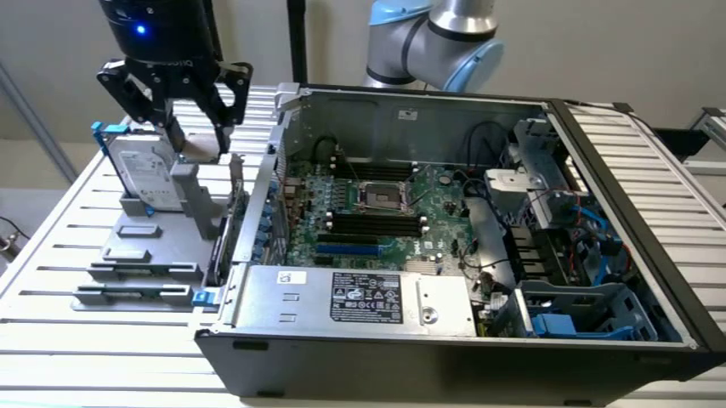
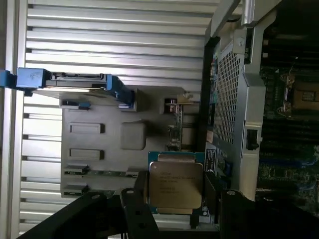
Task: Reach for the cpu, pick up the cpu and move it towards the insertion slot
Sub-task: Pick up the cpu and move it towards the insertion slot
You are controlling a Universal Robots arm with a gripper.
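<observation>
The cpu (image 2: 175, 185), a small square chip with a silvery top and green edges, sits between my gripper's (image 2: 175, 196) two black fingers, which press against its opposite sides. In the exterior view my gripper (image 1: 199, 136) hangs over the grey fixture (image 1: 142, 246) at that view's left, outside the computer case and level with the hard drive's top. The insertion slot (image 1: 380, 197), a shiny silver frame with a dark centre, lies on the green motherboard inside the case, well off to the exterior view's right of my gripper. It also appears as the insertion slot (image 2: 304, 94) in the wrist view.
An upright silver hard drive (image 1: 145, 174) in a blue-edged frame stands on the fixture beside my gripper. The open case's metal wall (image 1: 272, 170) rises between fixture and motherboard. Black memory slots (image 1: 369, 225), a power supply (image 1: 363, 297) and cables crowd the case.
</observation>
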